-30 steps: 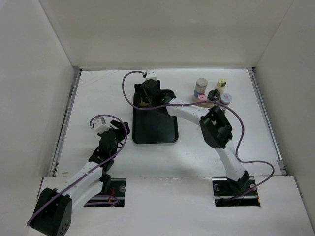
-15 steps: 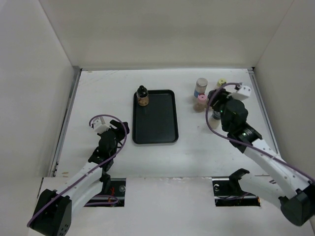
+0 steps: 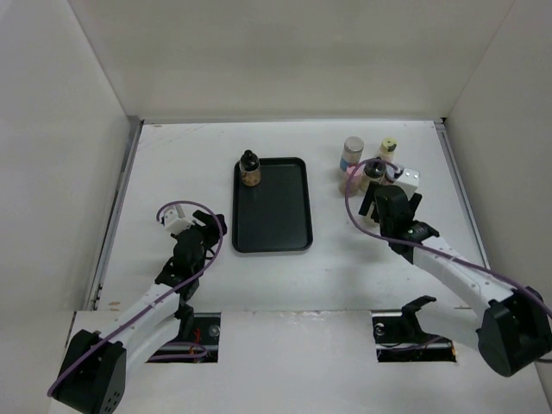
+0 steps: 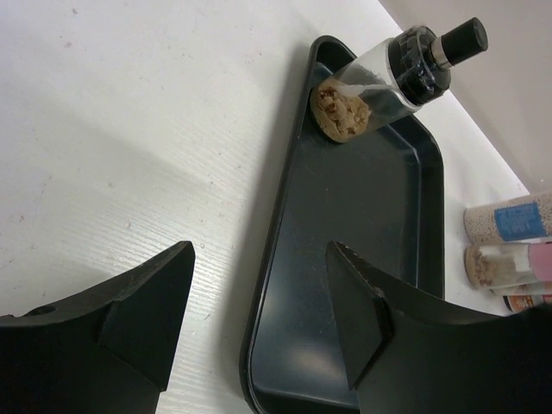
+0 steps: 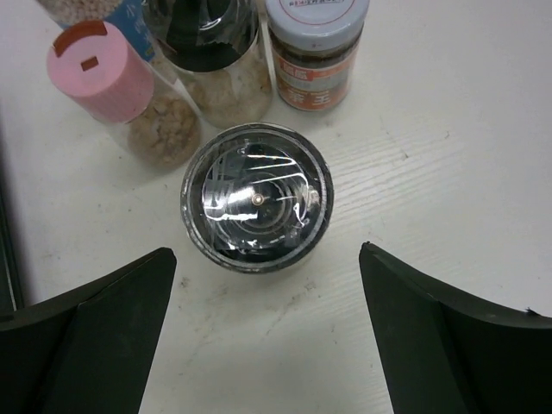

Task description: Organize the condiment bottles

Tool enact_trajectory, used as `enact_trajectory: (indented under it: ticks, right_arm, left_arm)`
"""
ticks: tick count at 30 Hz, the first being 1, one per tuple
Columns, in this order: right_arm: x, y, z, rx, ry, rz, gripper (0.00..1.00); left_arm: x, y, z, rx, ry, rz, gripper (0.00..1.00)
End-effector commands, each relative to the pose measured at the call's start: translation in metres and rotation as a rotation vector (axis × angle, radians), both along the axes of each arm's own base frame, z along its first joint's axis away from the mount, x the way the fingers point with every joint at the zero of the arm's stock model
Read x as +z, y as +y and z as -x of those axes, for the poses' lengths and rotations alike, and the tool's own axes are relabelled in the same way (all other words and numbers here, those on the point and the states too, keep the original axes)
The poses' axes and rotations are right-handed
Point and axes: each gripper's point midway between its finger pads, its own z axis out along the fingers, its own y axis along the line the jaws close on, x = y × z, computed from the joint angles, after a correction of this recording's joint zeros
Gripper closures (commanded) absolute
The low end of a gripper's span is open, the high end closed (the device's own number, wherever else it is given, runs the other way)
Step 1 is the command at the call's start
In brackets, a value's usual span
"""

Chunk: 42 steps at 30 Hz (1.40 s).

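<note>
A brown-filled condiment bottle with a black cap [image 3: 249,169] [image 4: 379,82] stands on the far left corner of the flat black tray [image 3: 293,216] [image 4: 362,216]. The other condiment bottles cluster at the back right: cream lid [image 3: 354,153], yellow lid [image 3: 388,147], pink lid [image 3: 352,177] [image 5: 103,82], black lid [image 3: 373,169] [image 5: 207,43] and lilac lid [image 5: 315,39]. My right gripper [image 3: 379,191] [image 5: 267,252] is open, and a clear-topped jar [image 5: 256,198] stands just ahead of its fingertips, untouched. My left gripper [image 3: 205,228] [image 4: 259,250] is open and empty over the bare table just left of the tray.
White walls close in the table on the left, back and right. The bottle cluster stands tightly packed, right of the tray. A purple cable [image 3: 358,203] loops from the right wrist near the bottles.
The right arm has swung from the tray's far left corner, leaving the black-capped bottle standing there, to the cluster at the right. The left arm has not moved.
</note>
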Motion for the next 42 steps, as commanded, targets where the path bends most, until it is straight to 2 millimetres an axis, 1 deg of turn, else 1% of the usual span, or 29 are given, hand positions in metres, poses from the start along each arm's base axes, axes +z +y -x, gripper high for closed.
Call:
enact_trajectory:
  ticks: [1, 5, 8, 10, 11, 13, 14, 15, 17, 20, 21, 23, 25, 29, 33, 36, 37, 39, 42]
  right_arm:
    - [0.025, 0.006, -0.031, -0.001, -0.088, -0.026, 0.07]
    - [0.015, 0.0, -0.049, -0.024, -0.07, 0.006, 0.12]
    - [0.016, 0.001, -0.057, -0.03, -0.095, 0.001, 0.16]
    - [0.016, 0.001, -0.06, -0.031, -0.111, 0.003, 0.22]
    - [0.016, 0.002, -0.061, -0.03, -0.119, 0.003, 0.27]
    - [0.024, 0.002, -0.06, -0.034, -0.148, 0.004, 0.39]
    - [0.03, 0.006, -0.057, -0.026, -0.165, 0.003, 0.45]
    - [0.036, 0.01, -0.053, -0.017, -0.182, 0.001, 0.48]
    - [0.05, 0.018, -0.043, 0.004, -0.207, -0.004, 0.51]
    - [0.077, 0.053, -0.03, 0.097, -0.236, -0.056, 0.51]
    - [0.086, 0.068, -0.028, 0.138, -0.238, -0.065, 0.51]
    - [0.103, 0.098, -0.031, 0.209, -0.25, -0.074, 0.51]
    - [0.115, 0.13, -0.043, 0.267, -0.268, -0.086, 0.51]
    - [0.124, 0.197, -0.086, 0.393, -0.292, -0.101, 0.51]
    - [0.12, 0.253, -0.126, 0.476, -0.305, -0.08, 0.51]
    - [0.105, 0.281, -0.157, 0.497, -0.294, -0.053, 0.5]
    - [0.099, 0.289, -0.164, 0.504, -0.288, -0.054, 0.5]
    - [0.087, 0.299, -0.177, 0.513, -0.276, -0.069, 0.48]
    - [0.072, 0.304, -0.194, 0.505, -0.263, -0.1, 0.47]
  left_arm:
    - [0.012, -0.001, -0.004, 0.005, -0.05, 0.022, 0.4]
    - [0.012, 0.0, -0.004, 0.004, -0.052, 0.027, 0.4]
    - [0.011, 0.0, -0.004, 0.005, -0.047, 0.026, 0.39]
    - [0.011, -0.002, -0.004, 0.0, -0.046, 0.027, 0.39]
    - [0.011, -0.002, -0.004, -0.001, -0.048, 0.028, 0.39]
    - [0.011, -0.002, -0.004, 0.0, -0.047, 0.027, 0.39]
    - [0.01, -0.003, -0.004, -0.003, -0.045, 0.027, 0.39]
    - [0.01, -0.002, -0.004, -0.003, -0.043, 0.027, 0.39]
    - [0.011, -0.004, -0.004, -0.01, -0.047, 0.03, 0.39]
    - [0.011, -0.003, -0.004, -0.004, -0.049, 0.032, 0.39]
    - [0.011, -0.003, -0.005, -0.003, -0.046, 0.033, 0.39]
    - [0.012, -0.003, -0.005, -0.002, -0.047, 0.039, 0.39]
    - [0.011, -0.003, -0.006, -0.002, -0.044, 0.037, 0.39]
    - [0.008, -0.004, -0.006, -0.008, -0.035, 0.036, 0.39]
    - [0.009, -0.001, -0.005, -0.002, -0.042, 0.03, 0.39]
    - [0.009, -0.001, -0.005, -0.005, -0.04, 0.031, 0.39]
    - [0.009, -0.002, -0.005, -0.009, -0.039, 0.032, 0.39]
    - [0.007, -0.001, -0.005, -0.009, -0.035, 0.031, 0.39]
    - [0.005, -0.002, -0.005, -0.01, -0.026, 0.032, 0.39]
